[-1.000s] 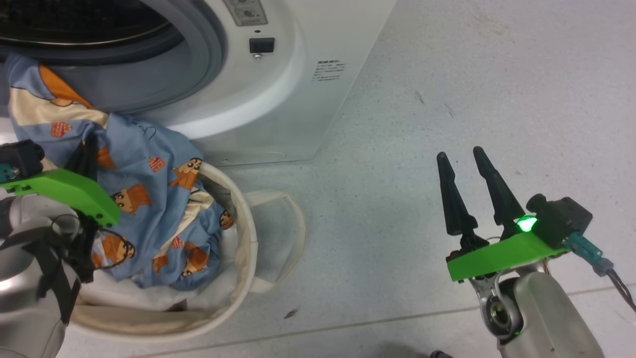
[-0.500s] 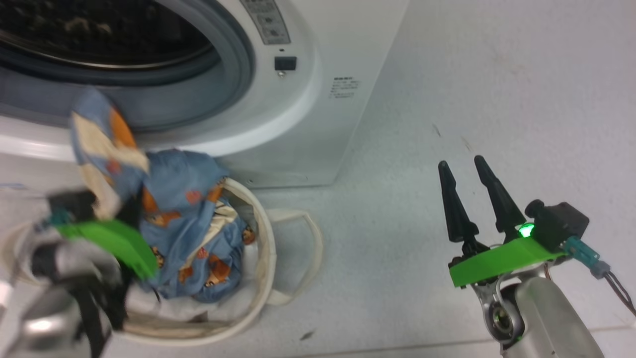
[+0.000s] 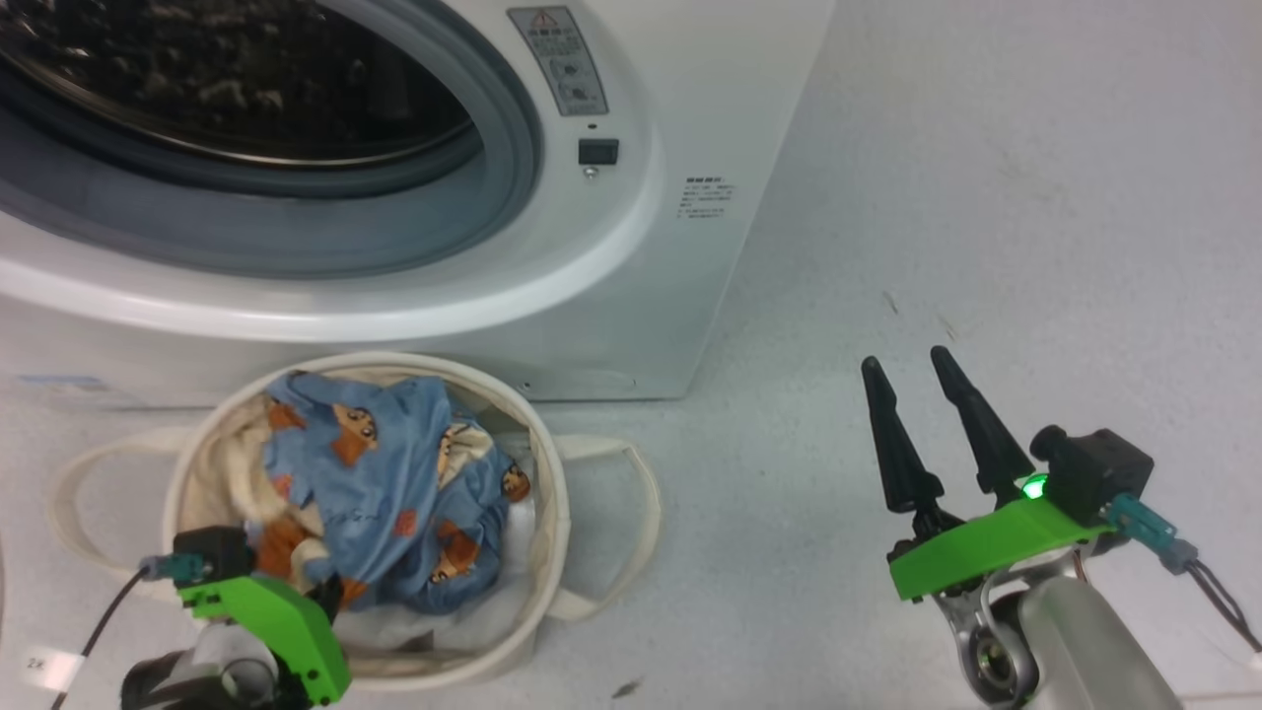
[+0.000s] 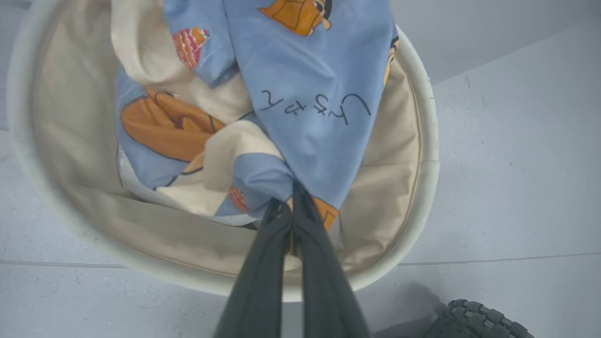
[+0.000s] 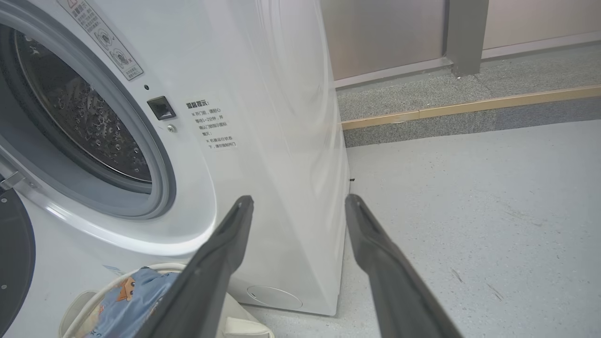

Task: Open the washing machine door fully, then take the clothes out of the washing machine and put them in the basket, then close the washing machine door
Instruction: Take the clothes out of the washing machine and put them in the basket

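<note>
while the left tool [image 4: 293, 206] clamps the clothes [image 4: 300, 70] lying in the basket [image 4: 425, 141] around its tips, unloading seems nearly done; next it must let go, the right tool [image 3: 903, 357] waiting open and empty.

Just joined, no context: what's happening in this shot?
The robot is unloading a washing machine into a basket on the floor in front of it. Its left gripper is shut on the blue cartoon-print clothes, which already lie inside the basket. The right gripper is open, holds nothing and hangs over the floor beside the machine. The drum mouth is uncovered, with the door swung aside, not yet closed.
</note>
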